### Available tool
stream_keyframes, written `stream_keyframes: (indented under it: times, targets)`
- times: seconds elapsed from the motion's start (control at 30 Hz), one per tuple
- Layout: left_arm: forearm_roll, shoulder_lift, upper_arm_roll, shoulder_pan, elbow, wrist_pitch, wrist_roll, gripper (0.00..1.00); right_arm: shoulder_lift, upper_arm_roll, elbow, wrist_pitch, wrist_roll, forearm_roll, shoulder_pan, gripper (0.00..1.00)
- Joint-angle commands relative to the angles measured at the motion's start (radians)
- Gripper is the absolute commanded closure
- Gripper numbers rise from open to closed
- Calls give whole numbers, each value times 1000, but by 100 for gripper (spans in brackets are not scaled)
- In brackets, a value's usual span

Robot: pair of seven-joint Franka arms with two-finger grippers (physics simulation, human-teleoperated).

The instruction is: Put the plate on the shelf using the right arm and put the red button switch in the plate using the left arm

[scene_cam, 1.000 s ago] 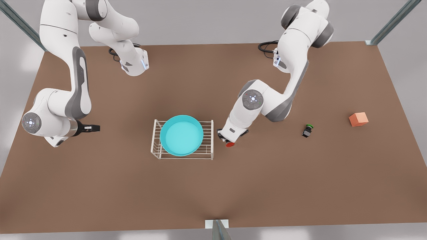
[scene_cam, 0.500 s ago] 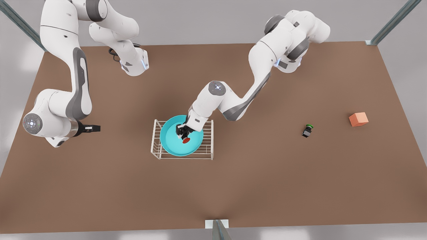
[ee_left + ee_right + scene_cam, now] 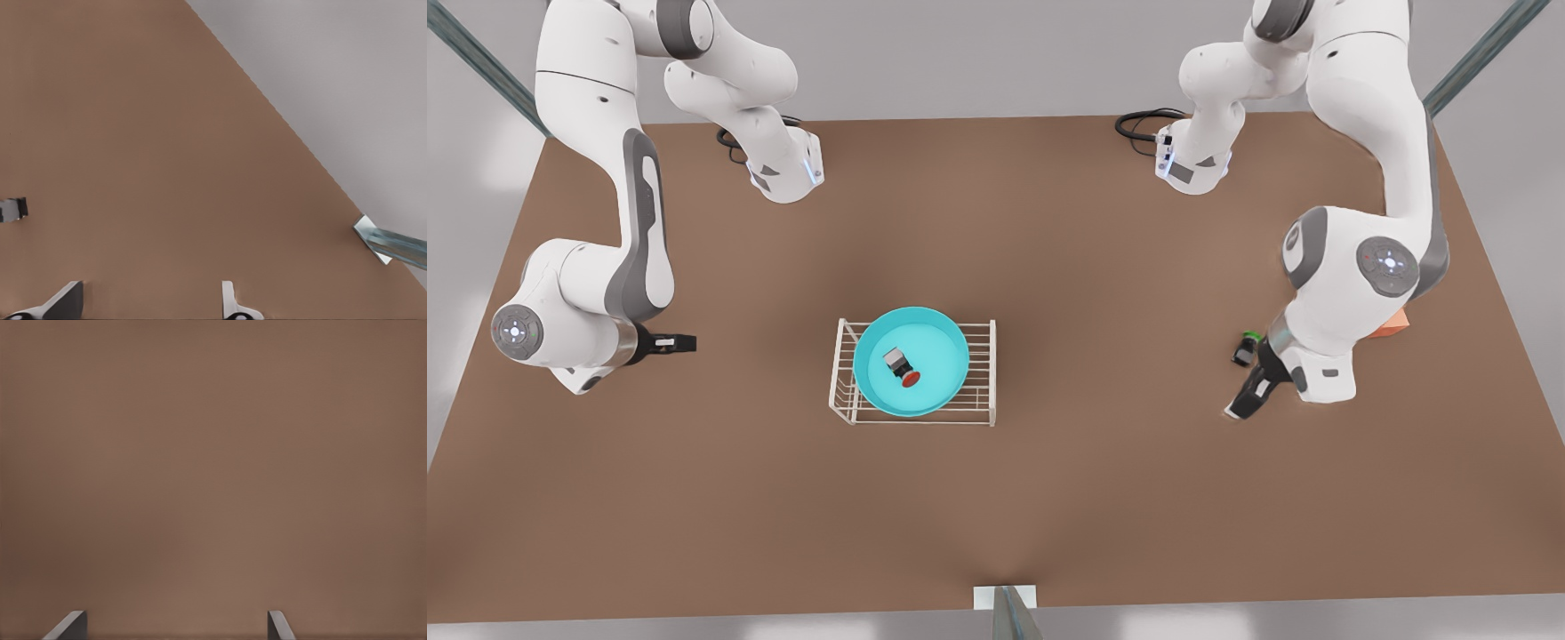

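Already the red button switch [image 3: 902, 365] lies in the plate [image 3: 871, 391] on the shelf [image 3: 983, 373], well apart from both spread, empty claws: left claw [image 3: 1240, 404], right claw [image 3: 680, 342].

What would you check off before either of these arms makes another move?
1. Plate rests on top of the shelf: ok.
2. Red button switch lies inside the plate, tipped on its side: ok.
3. Left tool, at the front view's right, is open and holds nothing: ok.
4. Right tool, at the front view's left, is open and waits apart from the shelf: ok.
5. Green-capped switch sits right beside the left arm; whether they touch: cannot tell.
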Motion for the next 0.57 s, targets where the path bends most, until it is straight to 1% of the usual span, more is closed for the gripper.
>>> stream_keyframes:
  times: [0.0, 0.03, 0.07, 0.13, 0.17, 0.2, 0.27, 0.33, 0.4, 0.53]
  targets:
    - [-36, -98, 24, 37, -101, -246, 947, 0, -1, 0, 0, -1, -1, 1, 0, 0]
    - [-30, -96, 27, 38, -110, -252, 945, 0, -1, 0, 0, -1, -1, 1, 0, 0]
    - [-33, -89, 25, 37, -72, -304, 944, 0, -1, 0, 0, -2, -2, 1, 0, 0]
    - [-30, -80, 19, 26, -61, -319, 948, 0, 1, 0, 0, -2, -2, 1, 0, 0]
    - [65, -75, 18, 5, -56, -321, 964, 0, 2, 0, 2, -2, -2, -1, 0, 0]
    - [80, -43, 18, -8, 3, -326, 1008, 0, 5, 0, 3, -5, -6, -2, 0, 0]
    - [74, -38, 21, 0, 8, -330, 1004, 0, 5, 0, 26, -16, -7, -5, 1, 0]
    - [74, -38, 25, 5, 8, -332, 1005, 0, 11, 0, 86, -76, -7, -10, -2, 0]
    - [73, -27, 27, 11, 8, -349, 1010, 0, 99, -2, 240, -226, -15, -8, -5, 0]
    - [73, -21, 27, 9, 13, -353, 1007, 0, 100, -2, 232, -235, -15, -1, -9, 0]
